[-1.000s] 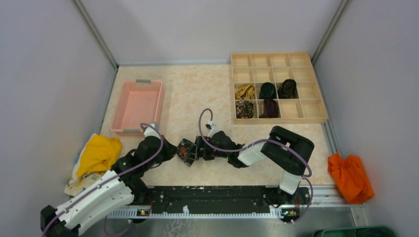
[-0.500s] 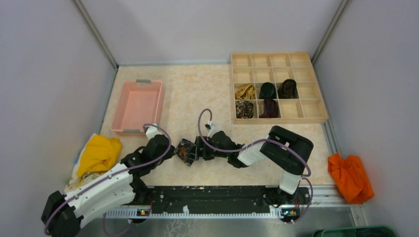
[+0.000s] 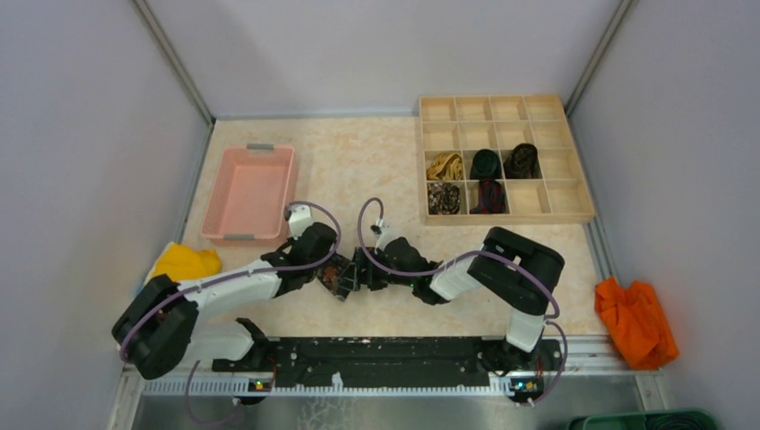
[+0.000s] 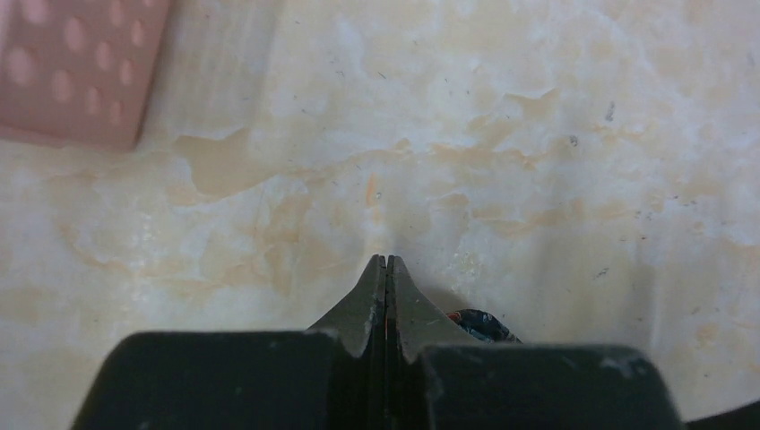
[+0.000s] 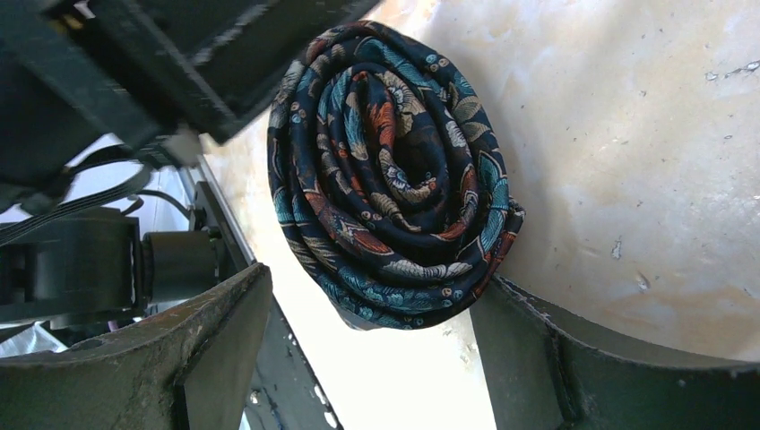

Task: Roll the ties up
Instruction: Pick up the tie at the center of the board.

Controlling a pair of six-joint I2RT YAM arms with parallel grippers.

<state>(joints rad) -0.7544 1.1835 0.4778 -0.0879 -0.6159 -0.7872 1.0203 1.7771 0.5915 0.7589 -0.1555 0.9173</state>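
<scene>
Inside the right hand (image 5: pixel 372 296), on the cream marbled tabletop (image 4: pixel 538 134), sits the dark floral fabric tie (image 5: pixel 390 179), coiled tight — pinched or merely bracketed, I cannot tell. Left hand (image 4: pixel 386 269), closed and empty, hovers beside it — brace the coil's outer end so nothing unwinds.

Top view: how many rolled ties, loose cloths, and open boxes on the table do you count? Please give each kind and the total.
Rolled ties: 6 (5 in the wooden organizer, 1 floral tie outside it)
Loose cloths: 2 (yellow cloth, orange cloth)
Boxes on the table: 2 (pink bin, wooden organizer)
Total: 10
</scene>
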